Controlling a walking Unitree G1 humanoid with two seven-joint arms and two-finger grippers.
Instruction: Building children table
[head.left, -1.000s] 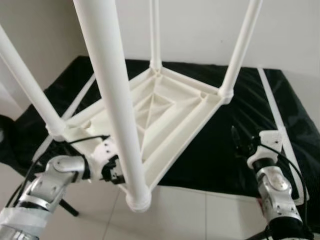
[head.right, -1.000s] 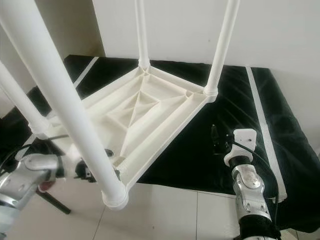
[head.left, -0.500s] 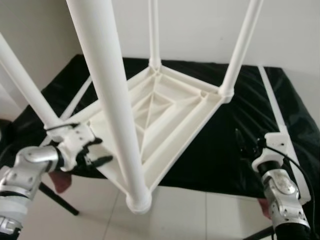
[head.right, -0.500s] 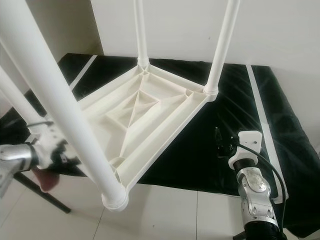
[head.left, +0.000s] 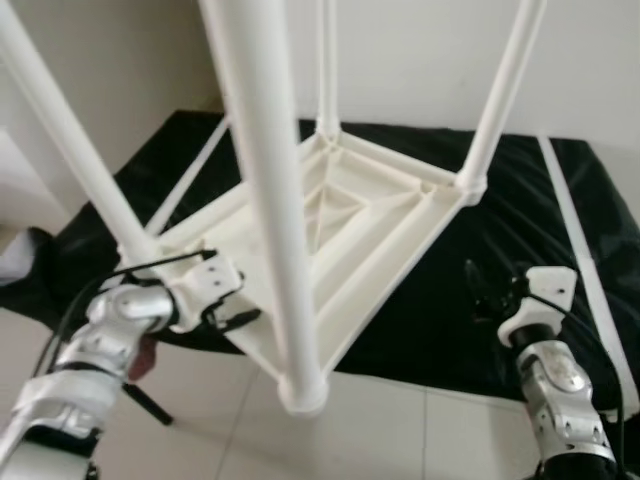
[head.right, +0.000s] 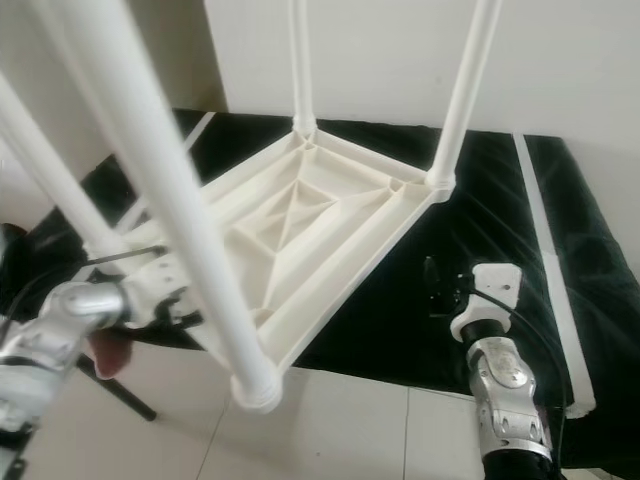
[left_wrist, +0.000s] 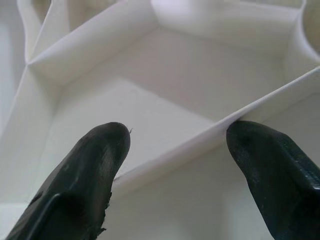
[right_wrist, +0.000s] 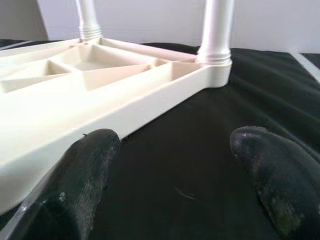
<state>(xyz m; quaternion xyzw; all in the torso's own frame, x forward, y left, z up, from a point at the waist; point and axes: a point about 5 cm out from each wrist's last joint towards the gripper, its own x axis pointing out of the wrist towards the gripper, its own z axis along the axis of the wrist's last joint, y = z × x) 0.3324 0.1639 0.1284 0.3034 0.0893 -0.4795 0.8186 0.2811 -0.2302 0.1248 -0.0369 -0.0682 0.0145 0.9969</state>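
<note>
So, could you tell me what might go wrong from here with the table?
1. The upturned table overhangs the black mat at its near corner, so a push from the left gripper could tip it off.
2. The near leg rises close past that gripper and could be knocked.
3. The right gripper hangs open, apart from the table, so it steadies nothing.

The four round white plastic legs (head.left: 268, 190) of the upturned white ribbed plastic table (head.left: 340, 225) run off the pictures' top edge, tips unseen. The nearest leg looks blurred and covers part of the frame. The black padded mat (head.left: 500, 290) is cut at its right edge.
</note>
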